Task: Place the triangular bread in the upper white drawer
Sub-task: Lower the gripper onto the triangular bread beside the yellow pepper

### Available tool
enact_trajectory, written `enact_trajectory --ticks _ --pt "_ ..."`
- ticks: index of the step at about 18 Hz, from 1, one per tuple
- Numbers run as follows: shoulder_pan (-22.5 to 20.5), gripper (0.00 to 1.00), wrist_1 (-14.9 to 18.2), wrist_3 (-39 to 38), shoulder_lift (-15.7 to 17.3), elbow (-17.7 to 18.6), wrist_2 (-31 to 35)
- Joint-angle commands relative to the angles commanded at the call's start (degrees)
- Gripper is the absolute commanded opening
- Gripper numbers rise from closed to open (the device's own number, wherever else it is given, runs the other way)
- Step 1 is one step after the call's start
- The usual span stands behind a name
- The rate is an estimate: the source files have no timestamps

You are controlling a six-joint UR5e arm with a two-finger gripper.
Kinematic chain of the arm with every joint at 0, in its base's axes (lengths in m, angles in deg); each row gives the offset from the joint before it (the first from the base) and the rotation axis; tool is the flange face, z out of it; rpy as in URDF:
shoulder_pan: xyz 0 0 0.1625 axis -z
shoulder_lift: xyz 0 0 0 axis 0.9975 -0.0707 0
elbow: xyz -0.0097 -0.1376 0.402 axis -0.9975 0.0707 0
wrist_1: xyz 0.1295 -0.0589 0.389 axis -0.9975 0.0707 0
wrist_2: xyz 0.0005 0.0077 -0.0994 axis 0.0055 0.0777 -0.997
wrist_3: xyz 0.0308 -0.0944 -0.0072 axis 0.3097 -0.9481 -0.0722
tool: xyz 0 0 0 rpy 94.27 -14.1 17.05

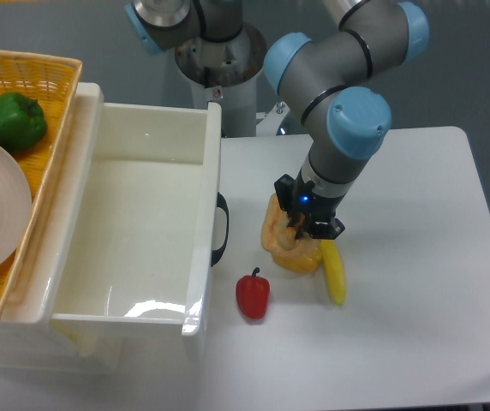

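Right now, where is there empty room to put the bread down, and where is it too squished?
The upper white drawer shows a bare floor between its four walls. The table is bare right of the gripper and along the front edge. It is crowded where the banana and red pepper cluster.

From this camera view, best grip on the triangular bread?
Stay straight above, where the pincer already sits, and keep pinching the triangular bread across its upper middle. It is upright in the pincer's fingers, above the table.
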Motion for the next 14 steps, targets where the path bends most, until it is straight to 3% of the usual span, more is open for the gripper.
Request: enact_trajectory --ticks 14 --pt "-0.9 0.26 1.1 -1.3 1.2 -0.3 -2.3"
